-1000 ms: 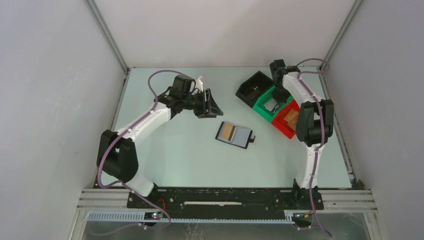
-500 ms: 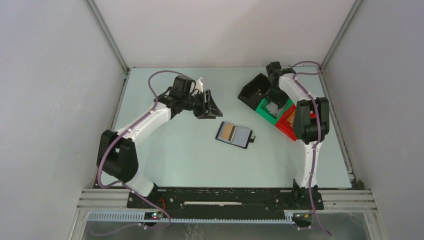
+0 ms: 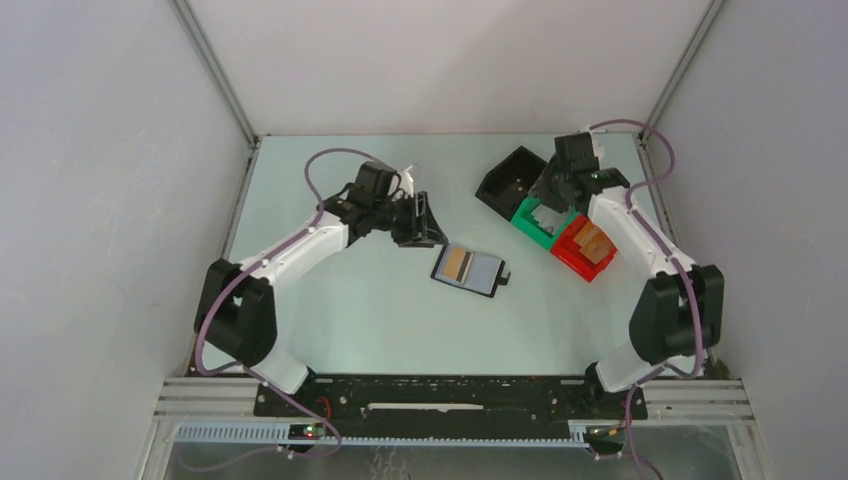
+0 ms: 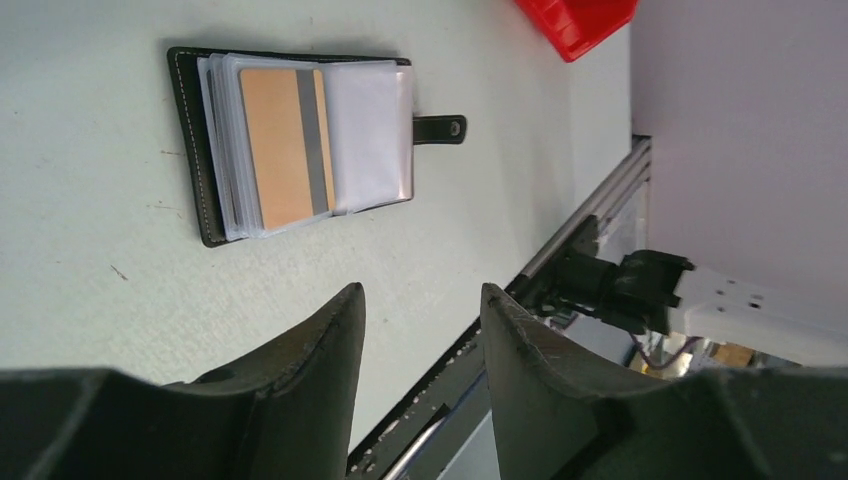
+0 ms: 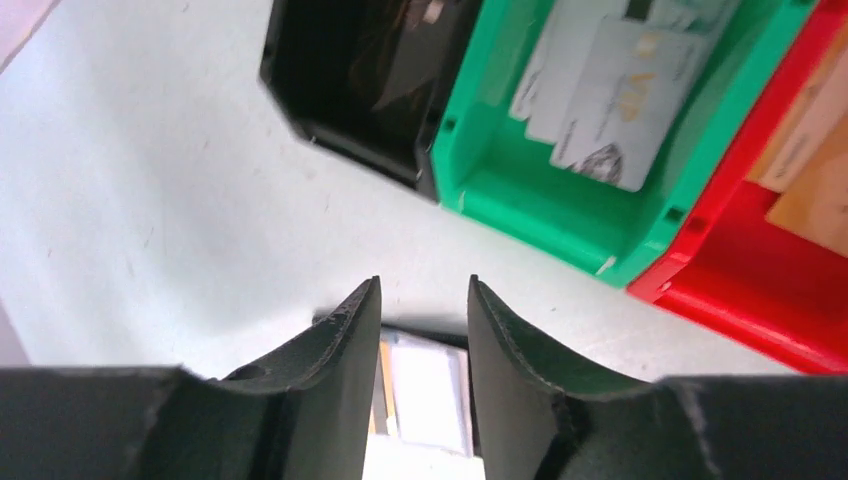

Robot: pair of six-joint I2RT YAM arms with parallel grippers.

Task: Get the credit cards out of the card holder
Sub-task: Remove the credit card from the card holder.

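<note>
Top, left-wrist and right-wrist views of the bench (image 3: pixel 350 300).

**Hidden or unclear.** In the right wrist view the card holder (image 5: pixel 420 395) shows only as a strip between the fingers, partly hidden by them. The inside of the black bin (image 5: pixel 345 145) is too dark to read. The red bin (image 5: pixel 740 300) runs off the frame at 3 o'clock, with tan pieces (image 5: pixel 810 150) partly visible in it. In the top view the right end effector (image 3: pixel 550 190) has its fingers hidden under the wrist. Whether the holder's pale pockets contain pale cards cannot be told.

**Task items.** The card holder lies open and flat near the bench centre, showing an orange-tan card (image 4: pixel 285 145), with its closure tab (image 4: pixel 440 128) pointing to 3 o'clock. Several credit cards (image 5: pixel 610 110) lie overlapping in the green bin (image 5: pixel 520 215), which sits between the black and red bins, at 2 o'clock from the holder.

**Arms.** The left arm reaches forward and bends inward. The left end effector (image 4: pixel 420 300) hangs at 10 o'clock of the holder, near it but apart, with its jaws spread and nothing in them. The right arm folds back from the bench's 3 o'clock edge. The right end effector hangs above the black and green bins, its jaws parted and empty.
</note>
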